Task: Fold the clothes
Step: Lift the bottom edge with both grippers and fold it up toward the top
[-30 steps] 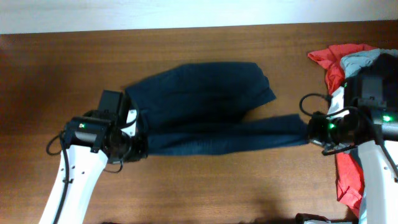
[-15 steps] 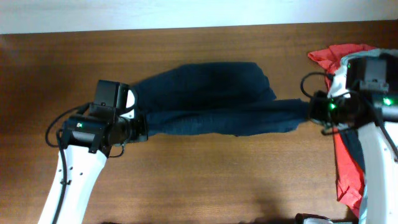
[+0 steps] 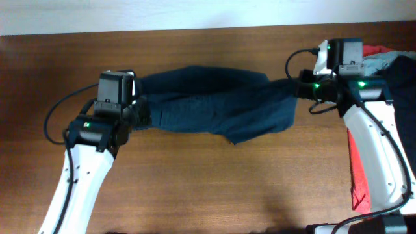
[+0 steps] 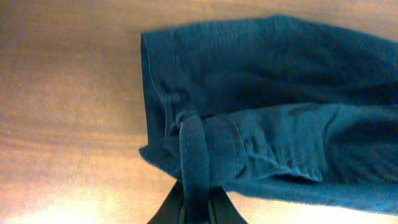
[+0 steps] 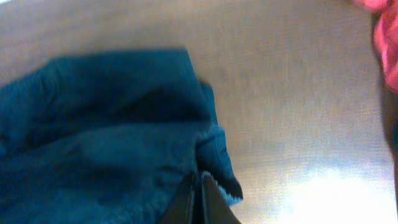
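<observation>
Shorts (image 3: 214,107) stretched between tools; left tool (image 3: 142,116), right tool (image 3: 292,86) each clamped on fabric end.

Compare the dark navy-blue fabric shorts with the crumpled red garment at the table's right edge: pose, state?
Pose: the dark navy-blue fabric shorts stretch across mid-table; the crumpled red garment lies bunched at the right edge. State: the shorts are pinched at both ends by the left gripper and right gripper; the red garment is held by neither. Shared: both are soft cloth on the wooden table.
</observation>
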You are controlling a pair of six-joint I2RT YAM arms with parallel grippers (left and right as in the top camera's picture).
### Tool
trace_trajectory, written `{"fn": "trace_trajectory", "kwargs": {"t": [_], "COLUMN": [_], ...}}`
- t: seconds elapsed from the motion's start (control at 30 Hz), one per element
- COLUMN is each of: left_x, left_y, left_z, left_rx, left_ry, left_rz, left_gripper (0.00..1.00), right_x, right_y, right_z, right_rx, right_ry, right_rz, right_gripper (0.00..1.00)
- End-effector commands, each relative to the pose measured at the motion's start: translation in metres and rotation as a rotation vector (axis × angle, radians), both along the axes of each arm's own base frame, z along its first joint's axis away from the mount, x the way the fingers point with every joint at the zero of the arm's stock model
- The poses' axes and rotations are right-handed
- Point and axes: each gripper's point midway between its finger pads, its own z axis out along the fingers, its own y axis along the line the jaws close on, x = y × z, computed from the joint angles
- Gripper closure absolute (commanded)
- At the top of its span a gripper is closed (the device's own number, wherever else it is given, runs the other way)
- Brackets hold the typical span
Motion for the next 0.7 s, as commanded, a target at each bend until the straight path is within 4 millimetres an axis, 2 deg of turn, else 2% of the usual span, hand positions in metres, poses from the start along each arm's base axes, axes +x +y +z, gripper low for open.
{"fn": "trace_trajectory", "kwargs": {"t": [0.0, 0.13, 0.27, 0.5, 0.67], "left_x": [0.018, 0.035, 0.050, 0.070, 0.089], "left_y": [0.007, 0.005, 0.013, 0.019, 0.017], "left_z": [-0.004, -0.017, -0.020, -0.026, -0.035], "left_rx": [0.024, 0.032, 0.075, 0.109, 0.101], "left_ry": [-0.014, -0.016, -0.048, -0.088, -0.120], "left_rz": [0.040, 0.046, 0.084, 0.120, 0.133], "left_gripper": [0.91, 0.92, 0.92, 0.92, 0.92], "right_x": [0.016, 0.035, 0.042, 0.064, 0.089], "right_y": [-0.002, 0.005, 0.006, 0.011, 0.026], "right_z": [0.013, 0.025, 0.021, -0.010, -0.039], "right_rx": [-0.070, -0.065, -0.063, -0.065, -0.072], "right_ry": [-0.072, -0.160, -0.167, -0.134, -0.136], "right_rz": [-0.020, -0.008, -0.008, 0.001, 0.046], "right_gripper": [0.96, 0.96, 0.96, 0.96, 0.96]}}
